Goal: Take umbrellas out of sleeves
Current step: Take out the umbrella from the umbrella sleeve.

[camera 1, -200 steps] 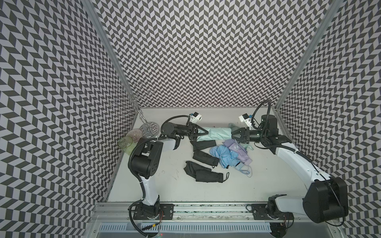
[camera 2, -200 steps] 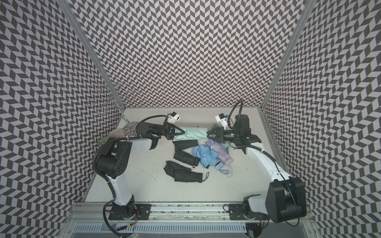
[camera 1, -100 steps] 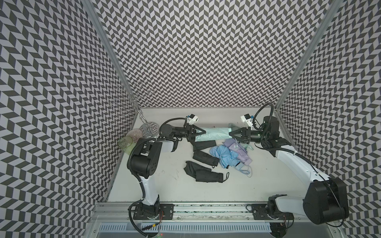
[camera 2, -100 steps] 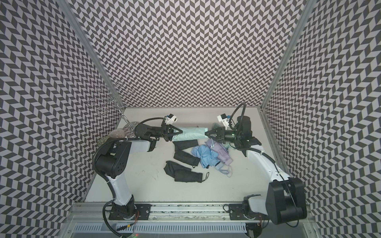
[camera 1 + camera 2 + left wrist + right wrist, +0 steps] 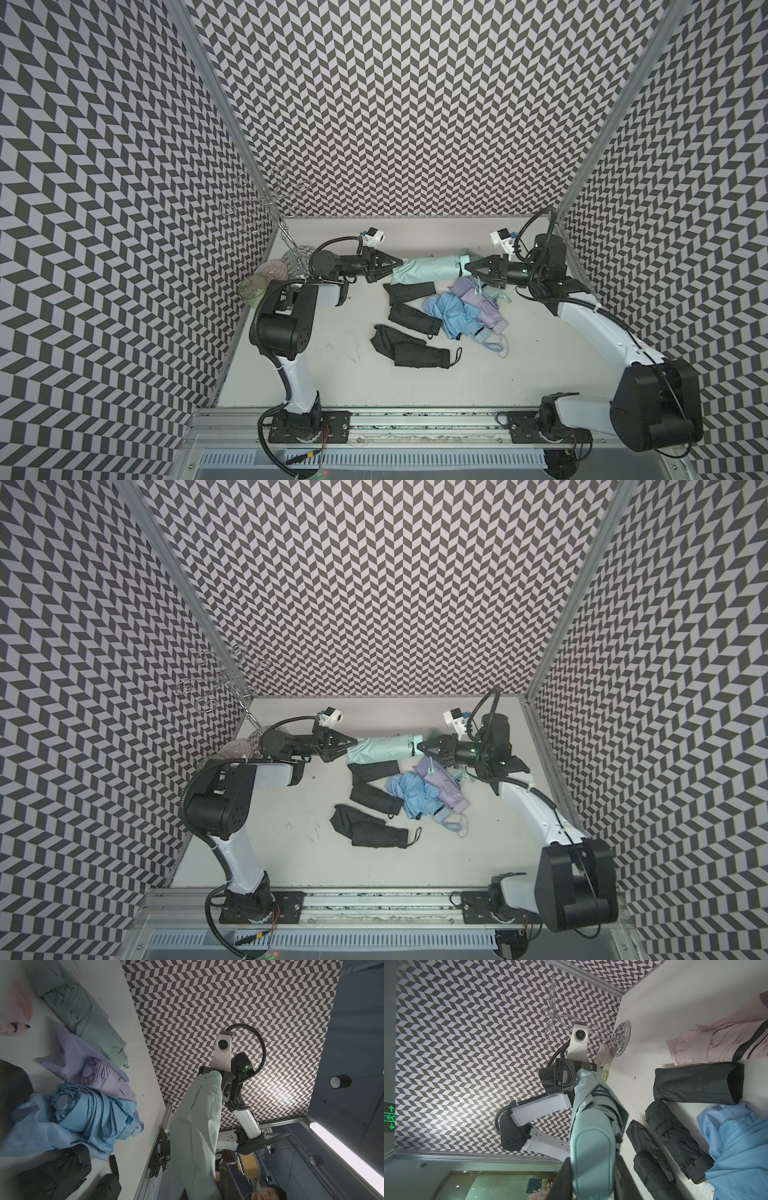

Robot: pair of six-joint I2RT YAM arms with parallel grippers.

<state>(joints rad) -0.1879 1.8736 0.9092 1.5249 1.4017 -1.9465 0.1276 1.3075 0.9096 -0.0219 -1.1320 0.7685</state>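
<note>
A mint umbrella (image 5: 424,269) (image 5: 380,748) in its mint sleeve (image 5: 197,1126) hangs level above the back of the table, stretched between both arms. My left gripper (image 5: 399,262) (image 5: 355,742) (image 5: 205,1190) is shut on the sleeve's closed end. My right gripper (image 5: 467,264) (image 5: 419,746) (image 5: 592,1180) is shut on the umbrella's mint handle (image 5: 592,1159). Below lie a light blue umbrella (image 5: 455,313), a lavender umbrella (image 5: 482,301), two black umbrellas (image 5: 413,318) (image 5: 415,351) and an empty black sleeve (image 5: 409,288). A pink umbrella (image 5: 720,1043) and another mint umbrella (image 5: 83,1014) lie there too.
A wire glass rack (image 5: 286,232) stands in the back left corner with a green drinking glass (image 5: 252,286) and a ribbed glass (image 5: 270,272) beside it. Patterned walls close three sides. The metal rail (image 5: 415,419) with both arm bases runs along the front.
My left gripper's jaws have closed a little further on the end of the mint sleeve. The right gripper has kept its hold on the handle, and the umbrella has barely shifted.
</note>
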